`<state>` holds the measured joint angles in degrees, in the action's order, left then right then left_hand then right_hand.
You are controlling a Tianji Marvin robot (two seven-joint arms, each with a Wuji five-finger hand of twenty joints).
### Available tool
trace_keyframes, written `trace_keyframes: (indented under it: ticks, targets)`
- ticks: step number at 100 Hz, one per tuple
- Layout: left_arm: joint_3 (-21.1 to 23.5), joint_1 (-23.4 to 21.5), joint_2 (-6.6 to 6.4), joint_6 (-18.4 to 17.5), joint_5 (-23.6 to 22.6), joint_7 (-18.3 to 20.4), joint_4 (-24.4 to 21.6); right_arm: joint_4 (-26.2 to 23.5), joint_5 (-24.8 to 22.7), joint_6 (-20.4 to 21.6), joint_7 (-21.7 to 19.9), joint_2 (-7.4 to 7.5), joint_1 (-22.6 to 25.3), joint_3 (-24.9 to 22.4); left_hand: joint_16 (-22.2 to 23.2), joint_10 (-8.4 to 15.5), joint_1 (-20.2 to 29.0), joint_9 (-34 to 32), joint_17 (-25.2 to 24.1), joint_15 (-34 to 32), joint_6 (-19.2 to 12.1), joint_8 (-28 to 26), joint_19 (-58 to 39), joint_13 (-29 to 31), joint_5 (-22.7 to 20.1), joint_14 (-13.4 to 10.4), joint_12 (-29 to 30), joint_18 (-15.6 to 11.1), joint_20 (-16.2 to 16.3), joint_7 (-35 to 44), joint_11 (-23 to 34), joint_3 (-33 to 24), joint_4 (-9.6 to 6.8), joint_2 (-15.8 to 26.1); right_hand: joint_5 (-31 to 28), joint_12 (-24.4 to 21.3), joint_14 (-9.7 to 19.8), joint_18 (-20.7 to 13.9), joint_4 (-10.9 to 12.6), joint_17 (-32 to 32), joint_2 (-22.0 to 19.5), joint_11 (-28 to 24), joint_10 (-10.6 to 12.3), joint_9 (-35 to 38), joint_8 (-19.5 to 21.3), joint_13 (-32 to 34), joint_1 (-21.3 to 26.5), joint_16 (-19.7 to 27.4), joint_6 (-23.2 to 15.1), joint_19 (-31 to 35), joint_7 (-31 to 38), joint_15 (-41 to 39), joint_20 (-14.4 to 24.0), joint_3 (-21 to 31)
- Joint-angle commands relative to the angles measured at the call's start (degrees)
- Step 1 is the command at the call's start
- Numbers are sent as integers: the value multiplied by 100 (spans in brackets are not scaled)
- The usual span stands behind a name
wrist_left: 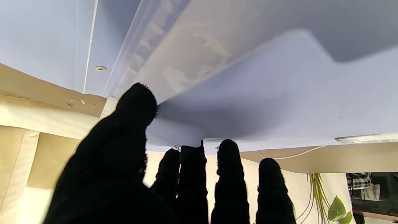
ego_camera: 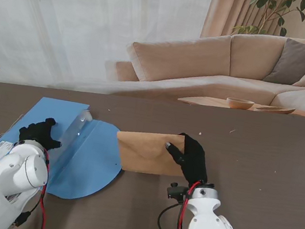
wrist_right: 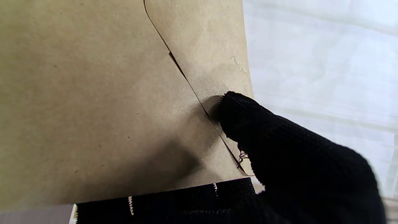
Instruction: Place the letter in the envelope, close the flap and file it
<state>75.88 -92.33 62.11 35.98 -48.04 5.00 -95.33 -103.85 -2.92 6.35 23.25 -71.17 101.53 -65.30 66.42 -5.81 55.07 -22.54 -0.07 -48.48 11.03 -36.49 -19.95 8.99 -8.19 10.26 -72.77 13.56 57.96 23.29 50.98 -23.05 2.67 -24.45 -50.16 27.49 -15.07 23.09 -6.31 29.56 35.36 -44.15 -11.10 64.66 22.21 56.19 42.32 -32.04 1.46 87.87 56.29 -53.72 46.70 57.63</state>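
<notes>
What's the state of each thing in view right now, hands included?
brown envelope: flap closed, held off the table at its right end, left end over the folder flap.
blue file folder: open, round flap spread flat toward the right, pocket mouth held up.
left hand: part open at the folder's upper sheet.
right hand: part open, gripping the envelope, thumb on the flap seam.

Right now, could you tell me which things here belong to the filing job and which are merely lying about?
Job:
- brown envelope, flap closed, held by right hand
- blue folder, held open by left hand

Lying about:
- sofa
- wooden bowl
- plant
</notes>
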Motion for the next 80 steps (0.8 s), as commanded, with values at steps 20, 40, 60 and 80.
trace_keyframes:
  ticks: [20,40,60,80]
  targets:
    - [167,-147,-20,-202,169,346,-392,239,37,-225,-432,-11,-595,320,160,507,777,-767,-35,-220,156,120,-403,238,36,109,-386,134,-11,319,911,-174,-74,237,-260,0,-99,99,63,146,25,-91,15,198,-52,227,165,-57,-35,260,83,-97,117,70]
    - [292,-238,-45,-354,256,526,-588,508,-50,-236,-577,-7,-974,514,212,522,907,-863,-72,-343,214,101,-683,325,36,131,-398,162,-91,593,964,-114,-53,273,-226,-3,-80,62,33,77,-46,-62,36,144,-72,153,206,-41,-120,228,75,-61,104,-23]
    - [396,-326,-83,-494,321,769,-791,869,-356,-9,-598,-6,-1344,713,217,508,1031,-924,-131,-376,252,224,-998,396,14,147,-349,179,-345,705,999,-22,-86,328,-195,-3,-35,-3,14,-26,-147,-8,106,58,-31,8,245,-33,-412,183,73,-6,93,-181]
    - [463,-380,-115,-564,445,985,-947,1229,-581,234,-606,-20,-1679,942,213,494,1067,-959,-147,-370,279,288,-1054,397,-49,147,-333,180,-389,656,1006,-7,-77,356,-209,-24,10,-36,-3,-56,-182,57,154,47,0,-29,270,-19,-584,162,56,53,88,-265]
